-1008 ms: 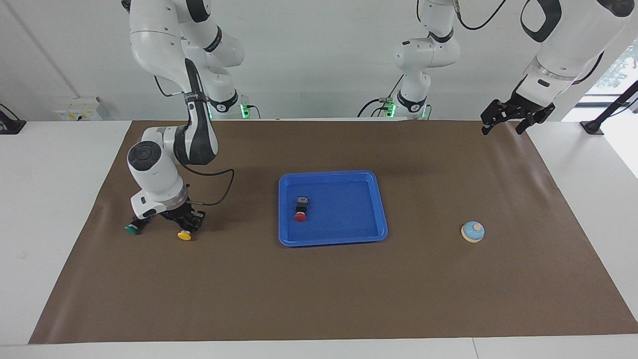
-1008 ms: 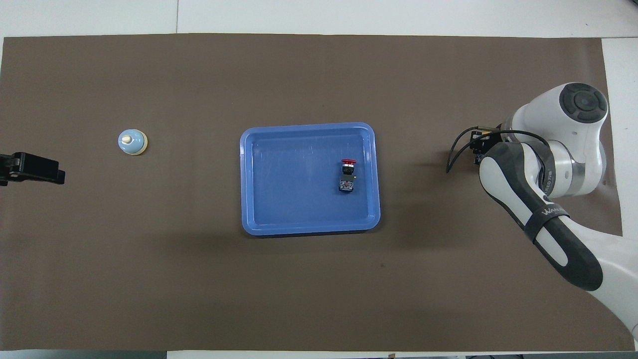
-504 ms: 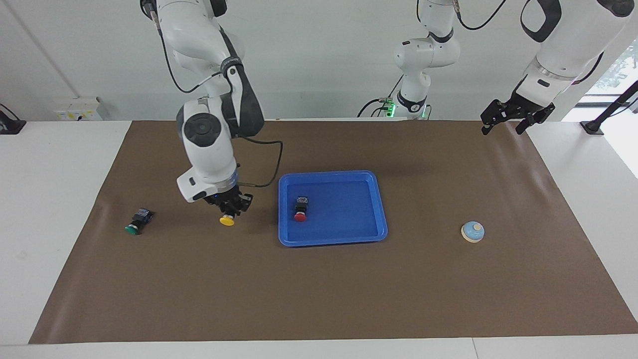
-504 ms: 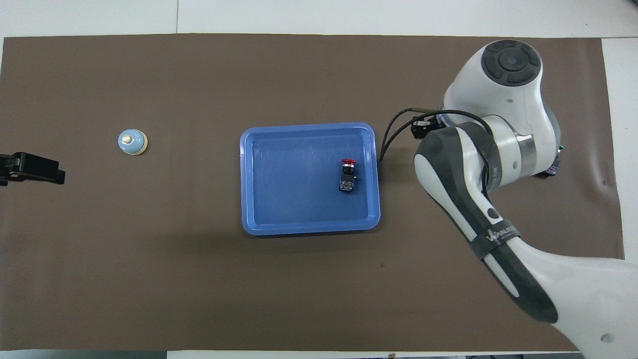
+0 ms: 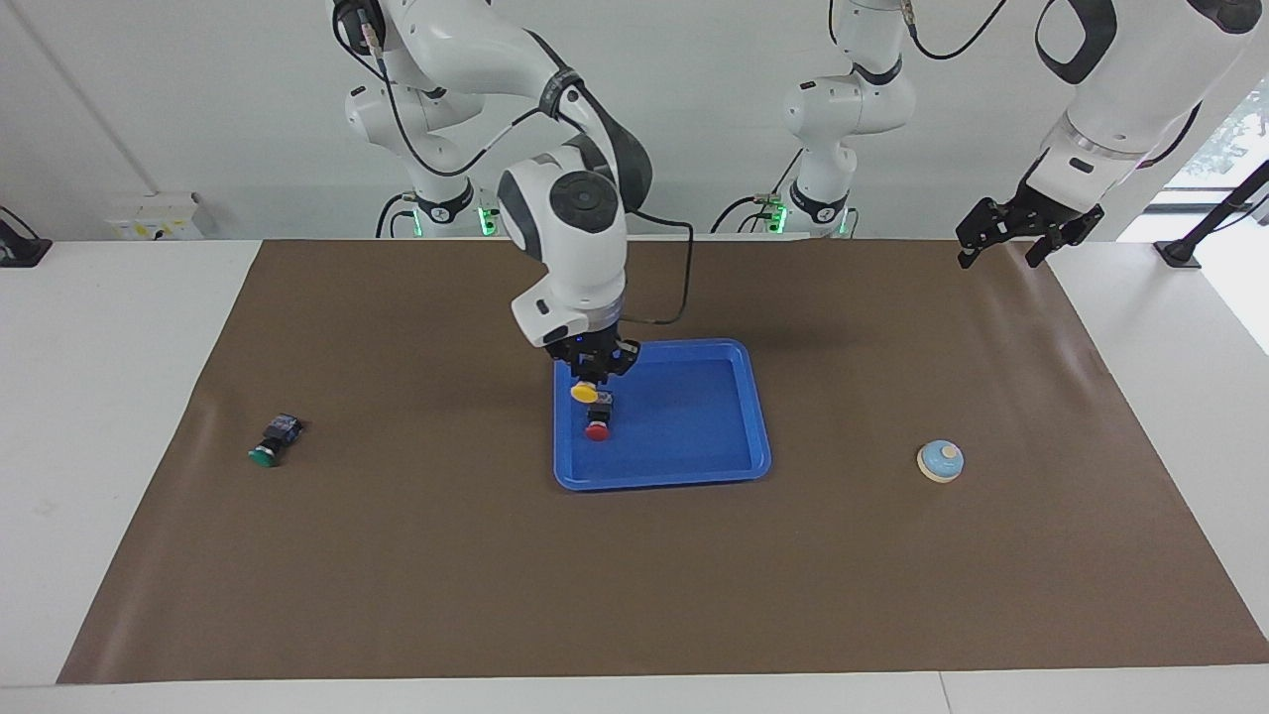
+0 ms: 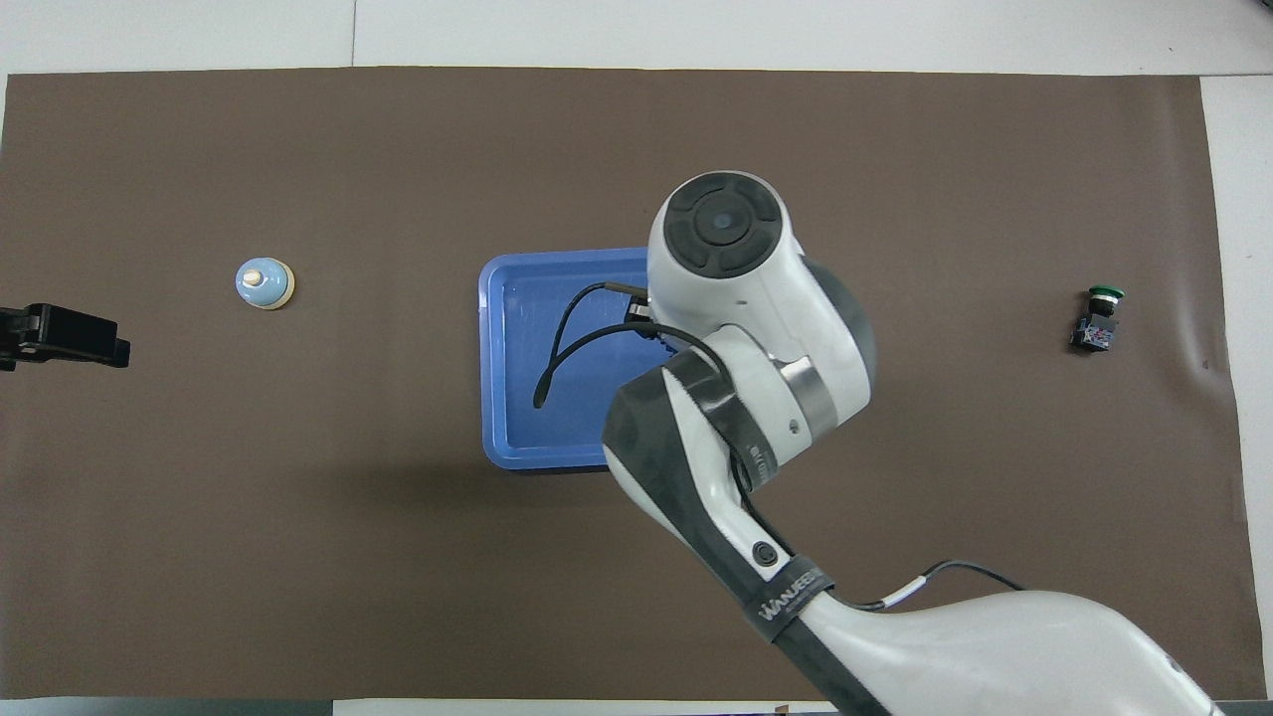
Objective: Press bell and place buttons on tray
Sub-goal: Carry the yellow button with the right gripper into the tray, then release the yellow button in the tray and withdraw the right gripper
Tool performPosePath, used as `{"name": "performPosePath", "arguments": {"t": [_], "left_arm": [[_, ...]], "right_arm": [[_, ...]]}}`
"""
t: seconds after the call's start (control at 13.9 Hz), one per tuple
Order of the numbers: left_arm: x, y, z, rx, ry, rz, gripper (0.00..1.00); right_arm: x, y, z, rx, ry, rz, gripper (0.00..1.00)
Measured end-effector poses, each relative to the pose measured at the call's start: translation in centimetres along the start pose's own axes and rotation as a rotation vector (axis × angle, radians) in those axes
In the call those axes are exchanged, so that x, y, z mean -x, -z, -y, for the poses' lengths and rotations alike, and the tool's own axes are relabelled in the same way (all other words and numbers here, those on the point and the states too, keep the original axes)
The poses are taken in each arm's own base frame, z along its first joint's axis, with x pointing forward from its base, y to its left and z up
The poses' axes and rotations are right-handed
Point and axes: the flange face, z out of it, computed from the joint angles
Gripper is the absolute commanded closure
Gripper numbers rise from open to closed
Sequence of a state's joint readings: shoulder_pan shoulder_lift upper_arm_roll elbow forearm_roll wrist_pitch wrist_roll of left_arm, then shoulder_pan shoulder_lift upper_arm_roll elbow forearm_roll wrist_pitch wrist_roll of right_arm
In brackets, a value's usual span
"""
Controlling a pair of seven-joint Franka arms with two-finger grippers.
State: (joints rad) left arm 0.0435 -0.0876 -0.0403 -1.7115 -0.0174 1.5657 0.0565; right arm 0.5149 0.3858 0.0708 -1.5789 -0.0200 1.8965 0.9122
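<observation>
Facing view: I log the right gripper [image 5: 595, 372] up over the blue tray [image 5: 694, 466], at its edge twd the right arm's end, fingers pinching the yellow button [image 5: 584, 393]. Red button [image 5: 598, 423] lies in the tray directly below. Green button [image 5: 271, 443] on the brown mat [image 5: 634, 585], twd the right arm's end. Bell [image 5: 940, 461] on mat twd left arm's end. Left gripper [image 5: 1011, 238] waits raised, fingers spread. Overhead view: right arm hides its gripper and both tray buttons; tray [image 6: 497, 398], bell [image 6: 265, 283], green button [image 6: 1097, 320] visible; left gripper [image 6: 62, 338] at the edge, fingers: I can't tell here.
</observation>
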Motion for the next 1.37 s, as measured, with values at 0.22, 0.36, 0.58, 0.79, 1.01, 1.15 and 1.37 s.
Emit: {"name": "performPosePath", "arguments": {"t": [0.22, 0.36, 0.58, 0.79, 1.01, 1.15, 1.37], "left_arm": [[0.0, 0.0, 0.0, 0.0, 0.0, 0.0, 0.0], [0.0, 0.0, 0.0, 0.0, 0.0, 0.0, 0.0], [0.0, 0.0, 0.0, 0.0, 0.0, 0.0, 0.0], [0.0, 0.0, 0.0, 0.0, 0.0, 0.0, 0.0], [0.0, 0.0, 0.0, 0.0, 0.0, 0.0, 0.0], [0.0, 0.0, 0.0, 0.0, 0.0, 0.0, 0.0], [0.0, 0.0, 0.0, 0.0, 0.0, 0.0, 0.0]], "right_arm": [[3.1, -2.4, 4.2, -0.028, -0.042, -0.019, 1.0], [3.8, -4.5, 5.7, -0.038, -0.041, -0.024, 1.0], [3.1, -7.7, 5.7, -0.057, -0.047, -0.035, 1.0], [3.3, -10.4, 5.0, -0.067, -0.039, -0.043, 1.0], [3.5, -11.4, 4.7, -0.067, -0.018, -0.044, 1.0], [3.5, -11.4, 4.7, -0.075, -0.013, -0.049, 1.0], [3.6, -11.5, 4.6, -0.085, -0.014, -0.056, 0.0]]}}
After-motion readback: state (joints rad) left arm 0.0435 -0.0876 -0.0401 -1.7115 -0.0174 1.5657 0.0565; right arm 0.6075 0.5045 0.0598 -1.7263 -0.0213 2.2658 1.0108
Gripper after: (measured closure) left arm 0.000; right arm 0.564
